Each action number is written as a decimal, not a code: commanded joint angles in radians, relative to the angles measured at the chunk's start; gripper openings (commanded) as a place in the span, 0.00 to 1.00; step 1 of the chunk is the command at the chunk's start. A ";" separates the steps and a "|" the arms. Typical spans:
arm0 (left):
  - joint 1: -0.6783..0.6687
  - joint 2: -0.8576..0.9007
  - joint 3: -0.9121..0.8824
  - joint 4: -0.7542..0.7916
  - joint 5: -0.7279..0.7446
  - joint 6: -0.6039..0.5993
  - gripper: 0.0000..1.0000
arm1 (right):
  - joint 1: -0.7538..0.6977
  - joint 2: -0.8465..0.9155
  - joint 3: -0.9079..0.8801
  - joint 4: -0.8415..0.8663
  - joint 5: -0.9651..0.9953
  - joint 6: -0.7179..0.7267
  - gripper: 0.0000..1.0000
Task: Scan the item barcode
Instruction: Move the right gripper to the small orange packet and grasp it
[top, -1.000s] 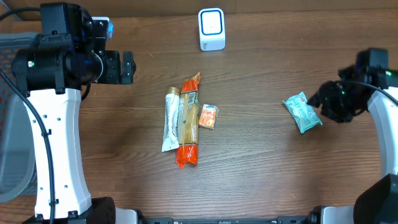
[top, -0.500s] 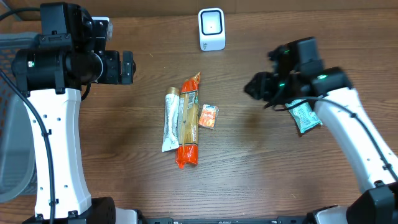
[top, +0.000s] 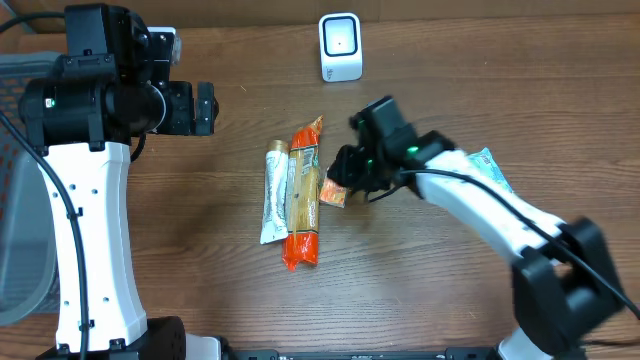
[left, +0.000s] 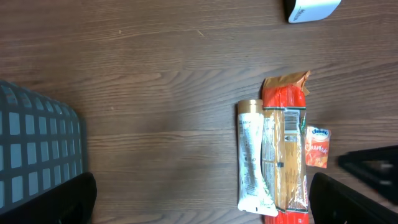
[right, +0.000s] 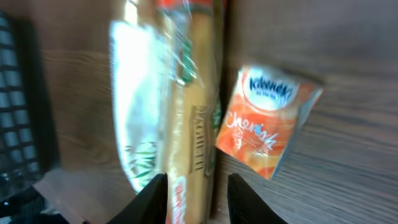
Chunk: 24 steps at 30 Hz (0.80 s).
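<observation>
Three items lie together mid-table: a white tube (top: 273, 195), a long orange and yellow packet (top: 303, 195) and a small orange sachet (top: 334, 189). A green packet (top: 492, 165) lies to the right, partly under my right arm. The white scanner (top: 340, 47) stands at the back. My right gripper (top: 347, 170) hovers over the sachet and the long packet, open and holding nothing. In the right wrist view the gripper (right: 198, 202) has the long packet (right: 196, 124) below its gap and the sachet (right: 267, 127) to the right. My left gripper (top: 205, 108) stands wide open and empty at the back left.
A grey mesh basket (top: 22, 250) stands at the left table edge and shows in the left wrist view as the basket (left: 37, 155). The scanner's corner (left: 311, 7) shows at the top there. My right arm stretches across the table's right half.
My right arm has swung from beside the green packet at the far right to the middle, over the sachet, and its jaws have narrowed. The left arm has not moved.
</observation>
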 joint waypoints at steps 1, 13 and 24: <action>0.002 -0.002 0.015 0.004 -0.002 0.012 1.00 | 0.019 0.047 -0.011 0.019 0.012 0.050 0.31; 0.002 -0.002 0.015 0.004 -0.002 0.012 1.00 | 0.027 0.144 -0.012 0.018 0.013 0.049 0.30; 0.002 -0.002 0.015 0.004 -0.002 0.012 1.00 | -0.052 0.144 -0.010 -0.071 0.016 -0.105 0.30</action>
